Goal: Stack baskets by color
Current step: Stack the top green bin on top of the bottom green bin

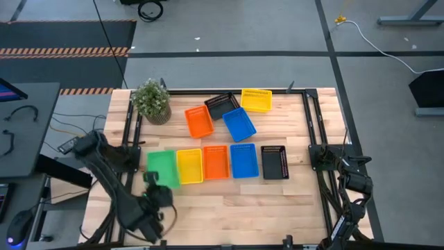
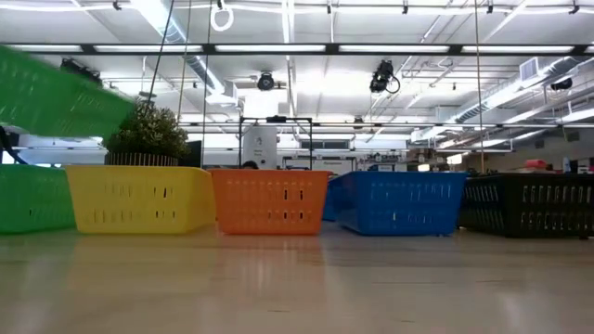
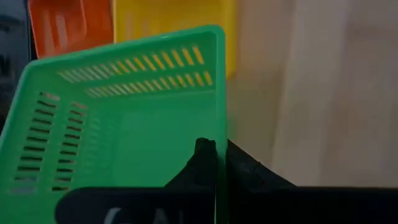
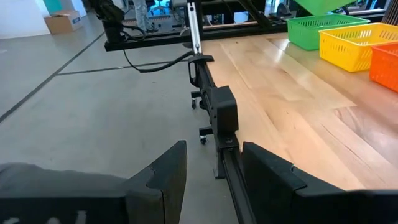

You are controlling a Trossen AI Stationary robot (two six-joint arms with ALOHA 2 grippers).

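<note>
A row of baskets stands on the table: green (image 1: 161, 164), yellow (image 1: 189, 165), orange (image 1: 216, 161), blue (image 1: 243, 160) and black (image 1: 275, 162). Behind them lie an orange (image 1: 200, 121), a black (image 1: 222, 105), a blue (image 1: 239, 123) and a yellow basket (image 1: 256, 99). My left gripper (image 1: 154, 186) is shut on a second green basket (image 2: 56, 93), which hangs in the air above the row's left end. My right gripper (image 4: 214, 149) stands open with nothing between its fingers, off the table's right edge. My left gripper holds the lifted green basket by one side wall (image 3: 219, 118), pinched with one finger (image 3: 202, 155) inside the basket and one (image 3: 245, 165) outside. The fingers slant down from the table's near side. The basket is clear of the table and tilted, its open side up.
A potted green plant (image 1: 152, 101) stands at the far left of the table. The dark frame rail (image 4: 214, 112) runs along the table's edge below my right gripper. Bare wood (image 1: 229, 208) lies between the row and the near edge.
</note>
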